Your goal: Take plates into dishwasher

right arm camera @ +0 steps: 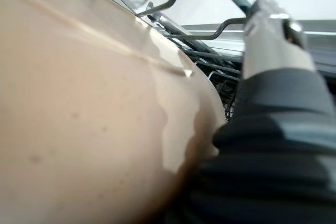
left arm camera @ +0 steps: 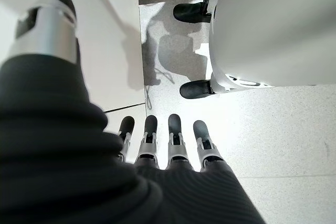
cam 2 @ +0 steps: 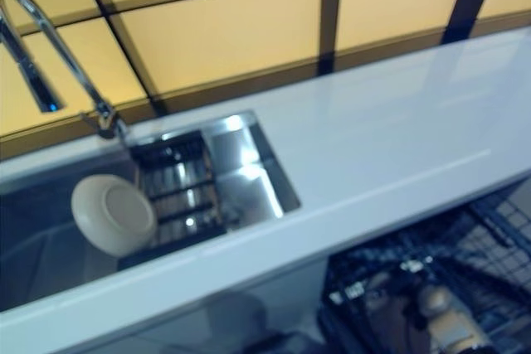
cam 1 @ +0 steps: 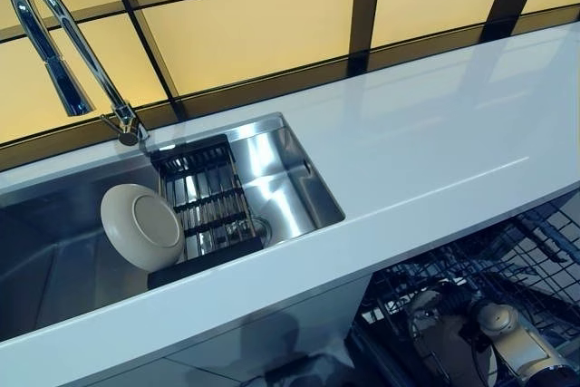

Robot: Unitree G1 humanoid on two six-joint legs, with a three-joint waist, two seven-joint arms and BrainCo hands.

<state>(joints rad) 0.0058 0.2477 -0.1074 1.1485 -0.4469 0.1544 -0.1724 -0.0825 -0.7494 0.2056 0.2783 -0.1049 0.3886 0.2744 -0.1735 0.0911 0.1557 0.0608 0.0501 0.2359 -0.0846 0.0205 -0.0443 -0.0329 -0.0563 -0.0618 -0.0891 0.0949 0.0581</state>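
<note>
From my head, at nine o'clock a plate (cam 1: pixel 142 226) stands on edge in the sink (cam 1: pixel 299 189), leaning against a dark rack (cam 1: pixel 207 198) beside it. The tap (cam 1: pixel 63 47) arches at ten o'clock. The white counter (cam 1: pixel 426 147) runs from seven o'clock up to two. At five o'clock my right hand (cam 1: pixel 521 351) is down among the wires of the dishwasher rack (cam 1: pixel 507 265).

My left wrist shows my left hand (left arm camera: pixel 168 140) with fingers straight and slightly spread, holding nothing, above a speckled floor (left arm camera: pixel 283 129).

My right wrist shows a second plate (right arm camera: pixel 94 114), beige, close against my right palm, the thumb (right arm camera: pixel 270 35) along its edge, wires just beyond. My fingers are hidden behind it, so I cannot tell their state.
</note>
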